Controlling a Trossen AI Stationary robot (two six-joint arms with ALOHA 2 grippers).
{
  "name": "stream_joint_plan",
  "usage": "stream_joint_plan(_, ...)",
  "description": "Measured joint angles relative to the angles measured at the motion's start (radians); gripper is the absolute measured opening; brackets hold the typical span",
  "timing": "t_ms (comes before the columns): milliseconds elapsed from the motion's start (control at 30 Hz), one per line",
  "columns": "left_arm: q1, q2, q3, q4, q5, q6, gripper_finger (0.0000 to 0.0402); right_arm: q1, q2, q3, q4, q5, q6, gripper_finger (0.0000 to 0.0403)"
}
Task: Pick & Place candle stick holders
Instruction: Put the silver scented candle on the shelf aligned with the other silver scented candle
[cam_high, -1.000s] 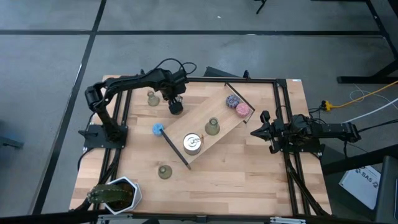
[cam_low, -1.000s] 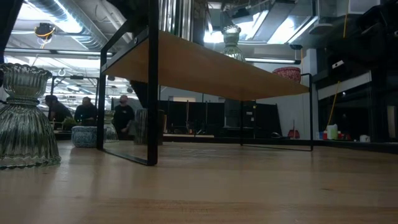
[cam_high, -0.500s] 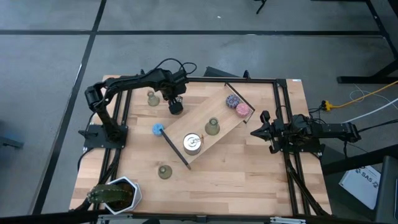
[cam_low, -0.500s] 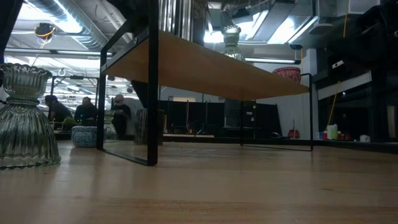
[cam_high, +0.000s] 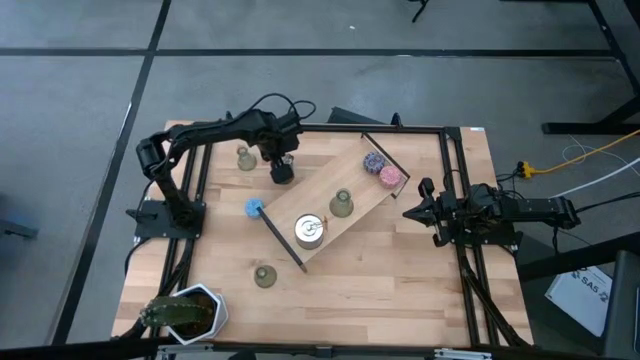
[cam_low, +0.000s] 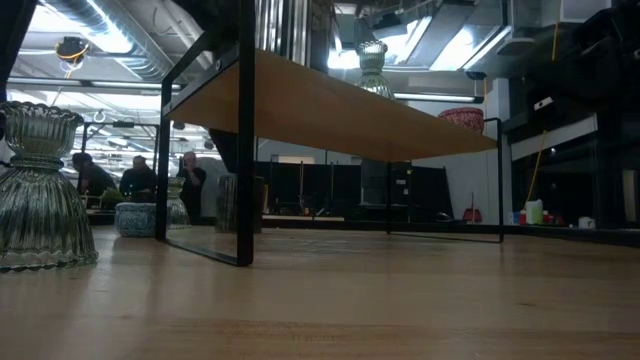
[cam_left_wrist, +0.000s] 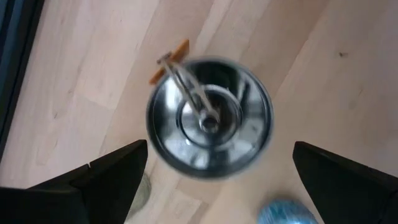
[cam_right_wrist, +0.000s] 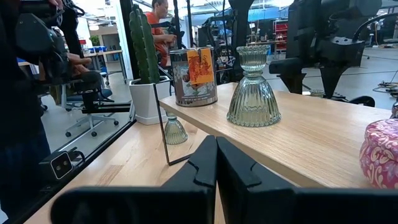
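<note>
The wooden table (cam_high: 400, 270) fills the overhead shot, and angled across its middle sits the raised wooden shelf (cam_high: 335, 205) on a thin black frame. At the near left corner stands a cactus in a white pot (cam_high: 185, 313). Out at the right edge the right arm (cam_high: 520, 212) waits, its right gripper (cam_high: 412, 211) pointing in toward the shelf with the fingers pressed flat together on nothing, as its wrist camera shows plainly. Over at the far left, the left arm (cam_high: 200, 135) reaches across and the left gripper (cam_high: 282, 172) hangs above a round silver tin (cam_left_wrist: 208, 118); the wrist view looks straight down into that tin, with the two dark fingers (cam_left_wrist: 106, 180) spread as wide as they go on either side and not touching it. That same tin has an orange label (cam_high: 309, 230) and stands on the shelf. Now the candle stick holders, three of them: one (cam_high: 342, 204) upright on the shelf, between the labelled tin and the pucks; one (cam_high: 244, 157) on the table just beside the left gripper; one (cam_high: 264, 275) on the table near the shelf's near end. A pink puck (cam_high: 390, 177) and a purple puck (cam_high: 374, 160) sit at the shelf's far end, and a small blue puck (cam_high: 254, 208) lies on the table by the shelf's left corner.
</note>
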Motion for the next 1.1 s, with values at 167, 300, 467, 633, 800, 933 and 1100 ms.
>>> stream_joint_plan(167,0.015,0.000,0.028,-0.030,-0.004,0.025,0.0400,0.000,0.000,0.000,0.000,0.000,0.000,0.0010)
stream_joint_plan(300,0.023,0.000,0.039,-0.027,-0.004,0.035,0.0400,0.000,0.000,0.000,0.000,0.000,0.000,0.0010)
stream_joint_plan(467,0.023,0.009,0.039,-0.020,-0.004,0.066,0.0400,0.000,0.000,0.000,0.000,0.000,0.000,0.0010)
stream_joint_plan(633,0.023,0.037,0.039,-0.017,-0.005,0.083,0.0400,0.000,0.000,0.000,0.000,0.000,0.000,0.0010)
stream_joint_plan(800,0.021,0.060,0.039,-0.002,-0.011,0.085,0.0400,0.000,0.000,0.000,0.000,0.000,0.000,0.0010)
stream_joint_plan(933,0.022,0.068,0.041,0.001,-0.006,0.092,0.0400,0.000,0.000,0.000,0.000,0.000,0.000,0.0010)
stream_joint_plan(1100,0.022,0.070,0.041,0.002,0.000,0.095,0.0400,0.000,0.000,0.000,0.000,0.000,0.000,0.0010)
